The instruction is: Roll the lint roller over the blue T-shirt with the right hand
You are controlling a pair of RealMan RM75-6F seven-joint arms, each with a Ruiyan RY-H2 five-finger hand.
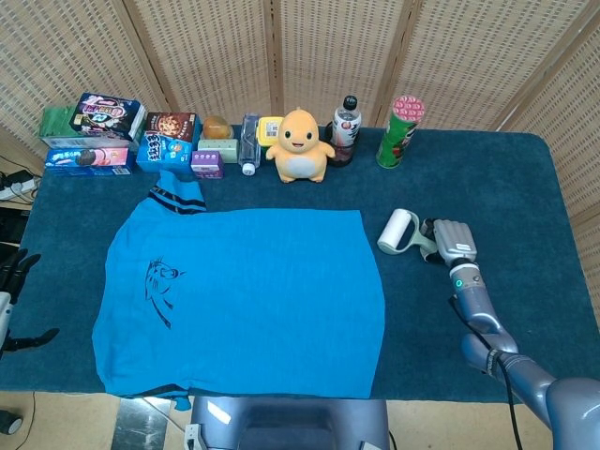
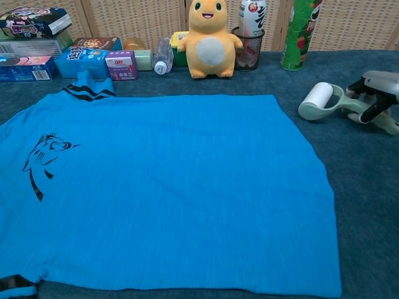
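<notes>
woven wicker screen panels [image 1: 309,47] stand behind a dark blue carpeted surface [image 1: 487,169] under even indoor light.

- The right hand [image 1: 454,238] has a pale grey, boxy back and dark fingers [image 2: 376,109].
- A small green light glows on its wrist.
- The forearm is rounded grey-blue metal, with a black cable running alongside.
</notes>
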